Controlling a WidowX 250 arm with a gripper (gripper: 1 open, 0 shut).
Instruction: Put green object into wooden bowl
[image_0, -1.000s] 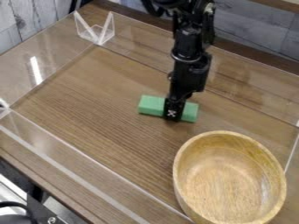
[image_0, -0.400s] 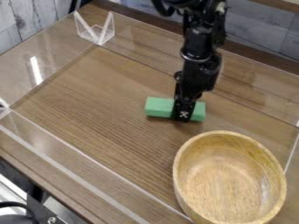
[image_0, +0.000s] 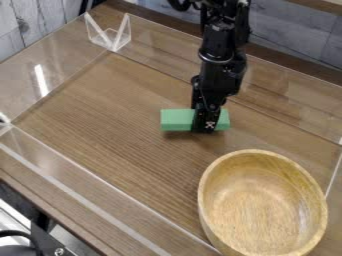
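I see a dark wood-grain worktop (image_0: 107, 120) fenced by clear acrylic walls (image_0: 40, 75). Near the middle is the green object (image_0: 178, 120) — held just above the wood, with my claw (image_0: 203, 124) pointing straight down, clamped shut on its right end. Lower right — well apart — sits the wooden bowl (image_0: 263, 206), with nothing in it.

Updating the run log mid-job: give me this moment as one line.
gripper: shut on green object | green object: just off table, lifted slightly | wooden bowl: empty | step: grasp made, transfer pending
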